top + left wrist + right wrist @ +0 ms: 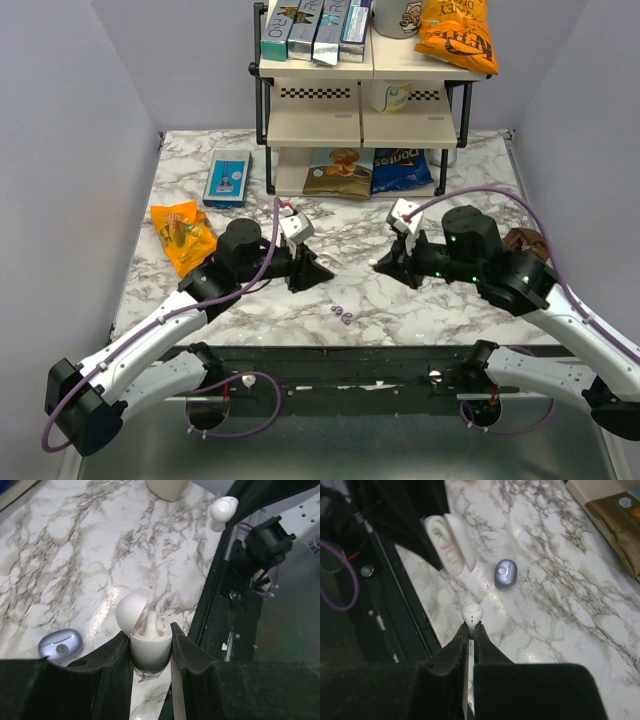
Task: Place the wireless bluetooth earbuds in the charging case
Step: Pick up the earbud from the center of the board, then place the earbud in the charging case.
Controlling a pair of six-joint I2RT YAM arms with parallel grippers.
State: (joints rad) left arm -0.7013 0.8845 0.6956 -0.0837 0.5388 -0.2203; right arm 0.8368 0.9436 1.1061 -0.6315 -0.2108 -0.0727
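Note:
The lavender charging case [61,645] lies shut on the marble, just beside my left gripper; it also shows in the right wrist view [505,573]. I cannot make it out in the top view. Tiny lavender things [341,314] lie together near the table's front edge, between the arms. My left gripper [149,632] is shut on an open white oval case [147,640] with one white bud seated inside. My right gripper [471,626] is shut on a white earbud [472,614], held a short way from the white case [449,542]. The grippers [322,268] [378,262] face each other.
A three-tier rack [360,110] with snack bags and boxes stands at the back. An orange snack bag [183,235] and a blue box [228,178] lie at the left. A brown object [525,240] sits by the right arm. The black front rail [350,355] runs along the near edge.

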